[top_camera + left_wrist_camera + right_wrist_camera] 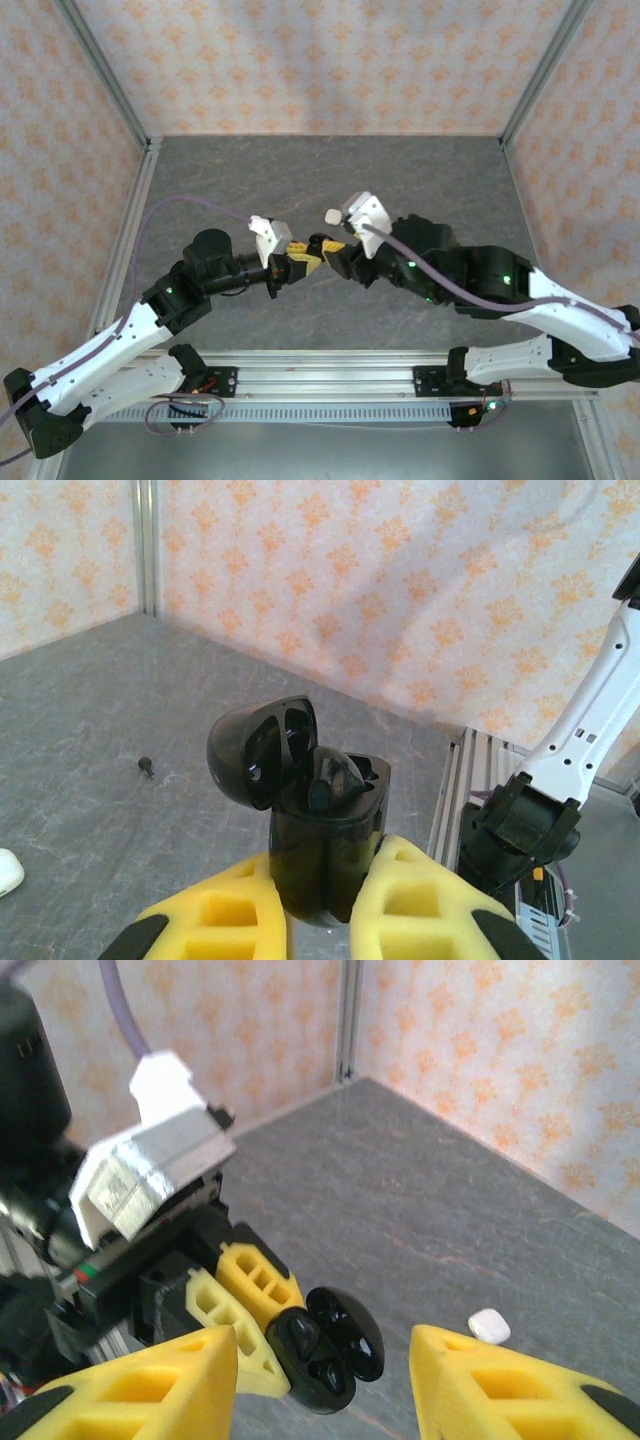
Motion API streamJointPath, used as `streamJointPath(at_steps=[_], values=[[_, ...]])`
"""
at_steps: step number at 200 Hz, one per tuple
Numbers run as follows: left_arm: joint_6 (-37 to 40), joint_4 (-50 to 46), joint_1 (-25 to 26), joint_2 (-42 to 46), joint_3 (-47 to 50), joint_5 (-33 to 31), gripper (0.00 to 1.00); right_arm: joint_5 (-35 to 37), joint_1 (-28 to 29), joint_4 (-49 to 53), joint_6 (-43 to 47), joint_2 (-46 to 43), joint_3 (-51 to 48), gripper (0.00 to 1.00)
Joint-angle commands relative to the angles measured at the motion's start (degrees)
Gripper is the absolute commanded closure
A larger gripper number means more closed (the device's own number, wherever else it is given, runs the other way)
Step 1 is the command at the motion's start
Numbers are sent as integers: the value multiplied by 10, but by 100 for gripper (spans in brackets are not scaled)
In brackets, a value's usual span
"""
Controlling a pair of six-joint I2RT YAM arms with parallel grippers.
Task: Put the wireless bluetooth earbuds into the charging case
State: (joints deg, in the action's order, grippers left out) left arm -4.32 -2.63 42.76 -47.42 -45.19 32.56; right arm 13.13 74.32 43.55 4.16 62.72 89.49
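Left wrist view: your left pincer (320, 905) is pinching the open black case (325, 825), and one black earbud (335, 775) looks seated inside. Facing the case, your right pincer (322, 1360) is spread and empty. Farther out on the desk (80, 710) lies a loose black earbud (147, 767). Fetching it is probably next, and you'll need a fine, well-centred pinch.

Lab enclosure: aluminium frame (105, 75), patterned walls (320, 60)
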Motion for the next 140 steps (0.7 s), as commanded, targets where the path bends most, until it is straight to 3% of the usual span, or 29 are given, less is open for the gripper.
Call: streamJointPath(at_steps=[1,48,70,101,140], values=[[-8,35,-1,4,5,-6,100,19,-11,-14,-56,-17,14,53],[-17,52,-1,8,14,-13,100,60,-73,71,-152,0,23,54],[-19,65,-1,20,30,-24,100,58,-134,116,-211,11,22,53],[-15,63,-1,33,46,-41,100,-50,-278,150,-271,29,-15,52],[-16,71,-1,39,67,-57,100,-221,-441,112,-290,94,-102,53]])
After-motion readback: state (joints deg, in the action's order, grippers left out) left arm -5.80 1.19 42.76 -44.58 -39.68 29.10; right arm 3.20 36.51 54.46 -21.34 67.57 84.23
